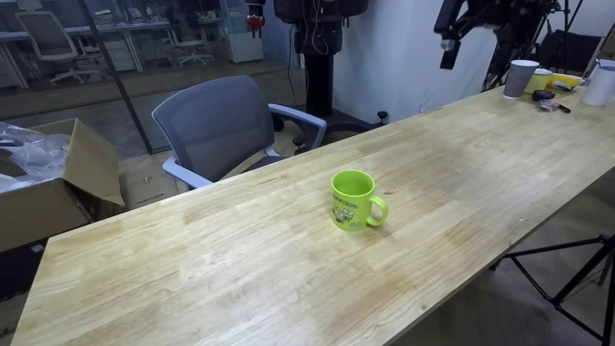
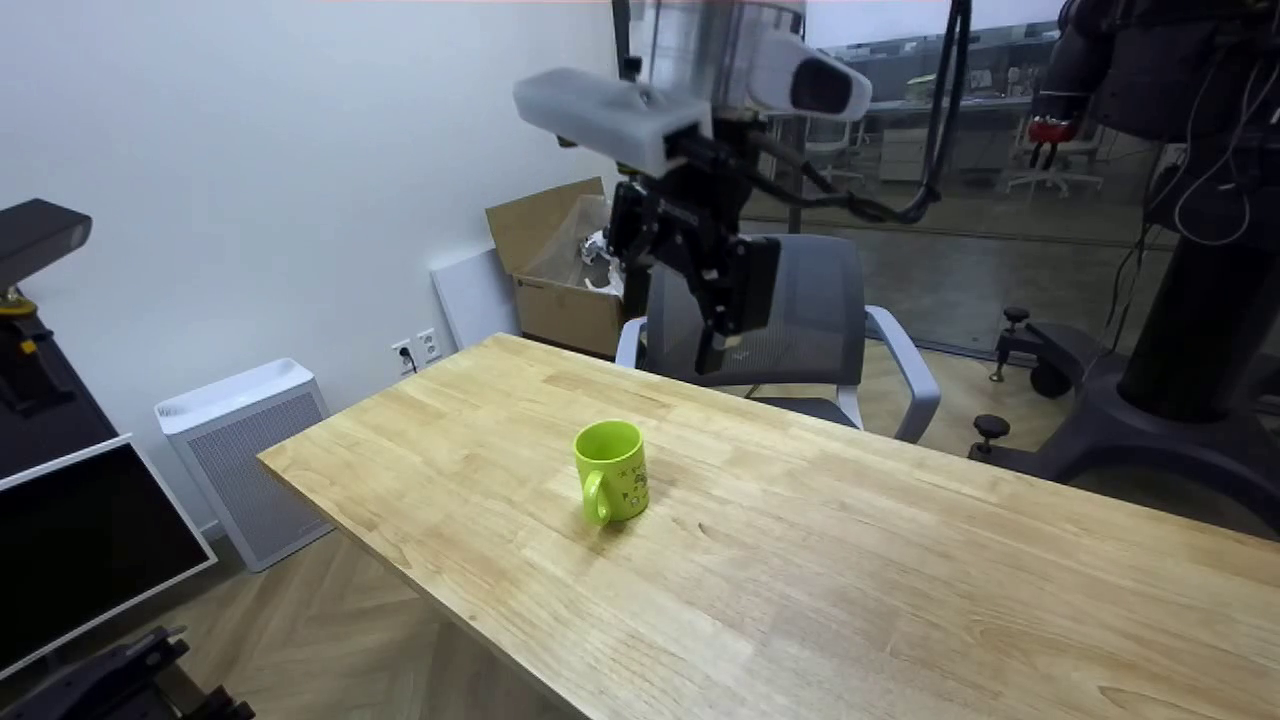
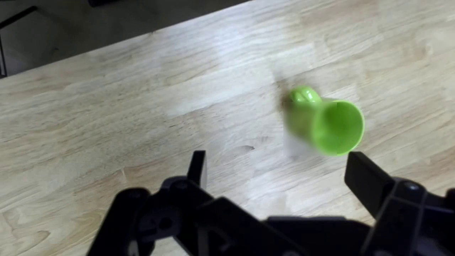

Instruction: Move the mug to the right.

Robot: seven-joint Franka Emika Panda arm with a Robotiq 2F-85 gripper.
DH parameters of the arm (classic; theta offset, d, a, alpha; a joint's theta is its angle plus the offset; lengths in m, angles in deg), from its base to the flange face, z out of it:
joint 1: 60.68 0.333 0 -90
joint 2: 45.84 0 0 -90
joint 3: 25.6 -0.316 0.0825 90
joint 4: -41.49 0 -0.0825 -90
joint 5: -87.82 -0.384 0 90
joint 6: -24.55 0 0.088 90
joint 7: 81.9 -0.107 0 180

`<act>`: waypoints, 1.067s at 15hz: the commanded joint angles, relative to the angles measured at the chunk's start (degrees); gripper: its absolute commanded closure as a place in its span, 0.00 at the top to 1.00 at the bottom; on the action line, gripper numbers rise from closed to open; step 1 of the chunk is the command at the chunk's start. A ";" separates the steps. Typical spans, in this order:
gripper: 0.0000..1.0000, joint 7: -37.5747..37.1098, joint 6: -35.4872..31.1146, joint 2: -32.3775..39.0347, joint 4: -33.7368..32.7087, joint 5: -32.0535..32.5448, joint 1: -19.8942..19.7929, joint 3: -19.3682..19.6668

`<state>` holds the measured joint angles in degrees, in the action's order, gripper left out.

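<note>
The lime-green mug [image 1: 347, 206] stands upright on the wooden table; it also shows in an exterior view [image 2: 622, 478]. Its loop handle and dark printed drawing are visible. In the wrist view the mug [image 3: 339, 128] lies beyond the fingertips, near the right finger, with its handle at upper left; part of it is blurred. My gripper [image 3: 277, 156] is open and empty, its fingers wide apart. In an exterior view the gripper [image 2: 675, 318] hangs above the table, higher than the mug and apart from it. A dark gripper end [image 1: 449, 54] shows partly at upper right.
The wooden table [image 1: 230, 269] has a grey chair [image 1: 216, 125] at its far edge. A grey cup [image 1: 520, 79], a pale green cup [image 1: 538, 81], a yellow item [image 1: 563, 80] and a white cup [image 1: 600, 86] stand at the far right end. A cardboard box [image 2: 565, 310] is behind.
</note>
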<state>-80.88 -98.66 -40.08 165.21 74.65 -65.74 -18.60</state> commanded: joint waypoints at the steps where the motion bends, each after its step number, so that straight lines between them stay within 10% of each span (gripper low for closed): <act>1: 1.00 -4.58 -4.99 8.18 -5.57 1.39 -0.06 -0.58; 16: 1.00 -18.12 -7.42 23.71 -15.62 8.46 7.68 -2.55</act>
<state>-95.70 -108.16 -18.52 153.08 81.84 -58.53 -21.23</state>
